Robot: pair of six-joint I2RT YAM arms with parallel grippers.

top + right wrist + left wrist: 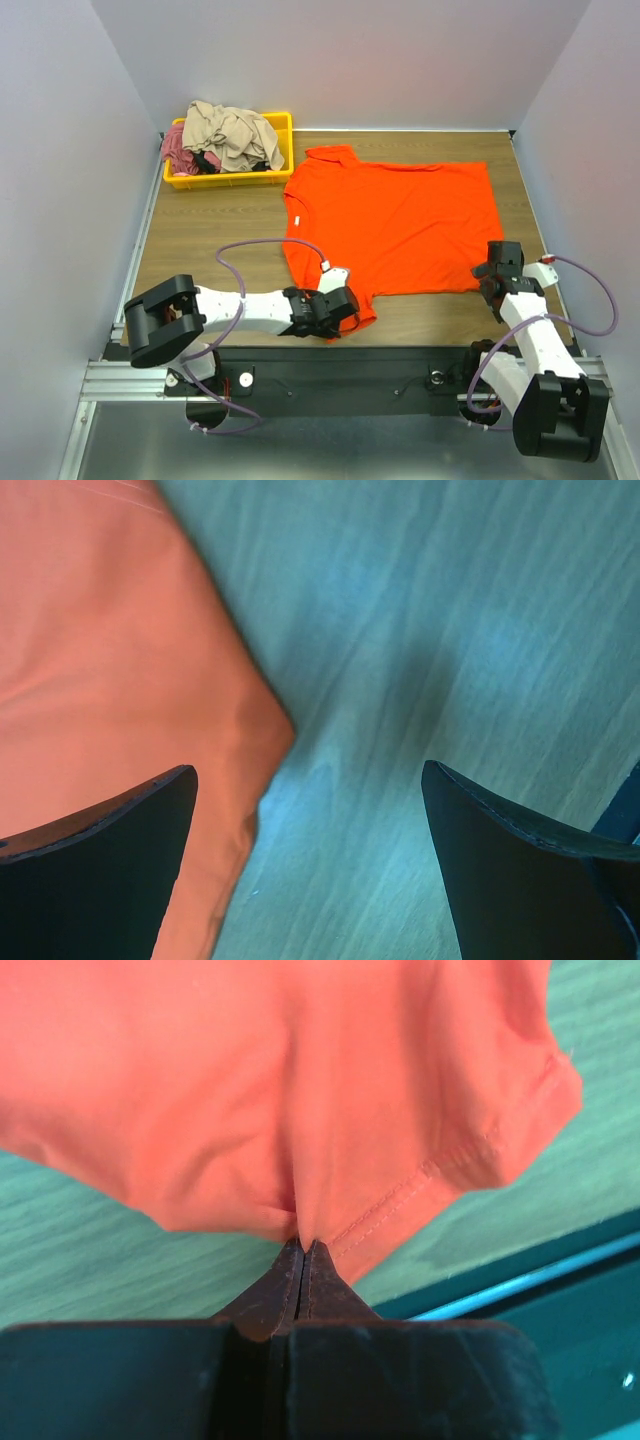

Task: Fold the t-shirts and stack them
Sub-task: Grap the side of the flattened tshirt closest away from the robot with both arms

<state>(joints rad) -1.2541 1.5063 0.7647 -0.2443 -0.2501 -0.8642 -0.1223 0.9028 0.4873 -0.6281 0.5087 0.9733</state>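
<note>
An orange t-shirt (395, 215) lies spread flat on the wooden table, collar towards the yellow bin. My left gripper (340, 312) is shut on the shirt's near-left sleeve; in the left wrist view the jaws (303, 1250) pinch a fold of the orange cloth (300, 1090) beside the hem seam. My right gripper (492, 280) is open and empty, just above the table at the shirt's near-right corner. In the right wrist view that corner (130, 700) reaches in between my fingers, with bare table beside it.
A yellow bin (230, 176) at the back left holds crumpled shirts, beige (232, 130) and pink (178, 148). White walls close in the table on three sides. The table's near edge runs just behind both grippers.
</note>
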